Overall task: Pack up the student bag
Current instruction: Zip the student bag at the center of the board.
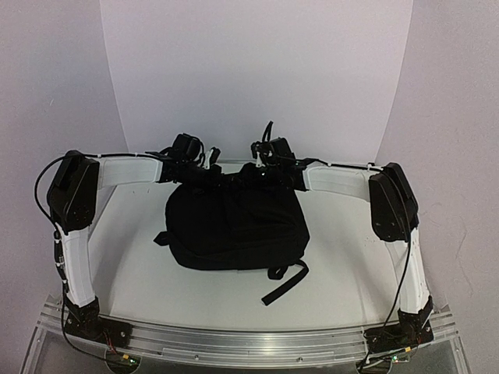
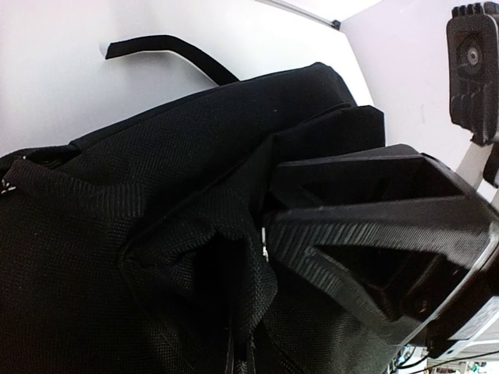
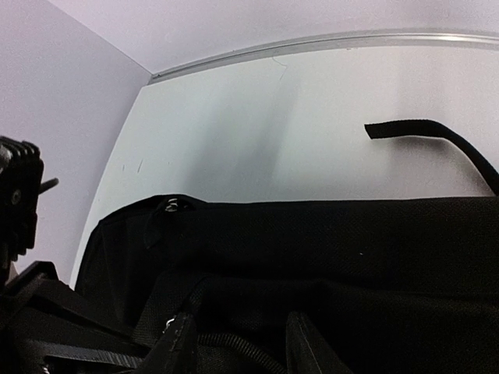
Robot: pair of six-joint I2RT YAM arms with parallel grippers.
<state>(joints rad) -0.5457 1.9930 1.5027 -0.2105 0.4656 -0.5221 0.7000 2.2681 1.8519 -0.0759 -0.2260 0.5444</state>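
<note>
Large black soft fabric backpack [image 1: 234, 226] lies bulging, seemingly filled, closing likely left; left gripper [image 2: 269, 230] pinches its fabric; right gripper [image 3: 242, 347] grip unclear

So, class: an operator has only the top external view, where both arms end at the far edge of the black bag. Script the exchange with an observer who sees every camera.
Operator: From above, the arm ends blur into the student bag. Is the left side gripping anything?
Observer: Yes. The left wrist view shows the left gripper shut, with a fold of bag fabric bunched at its fingertips.
Operator: And the right side?
Observer: In the right wrist view, the right gripper has its fingers apart, low over the bag's upper edge. I see nothing pinched.
Operator: Any zip hardware near it?
Observer: A small metal piece sits on the bag's edge there. Whether it is a zip pull or a rivet, I cannot tell.
</note>
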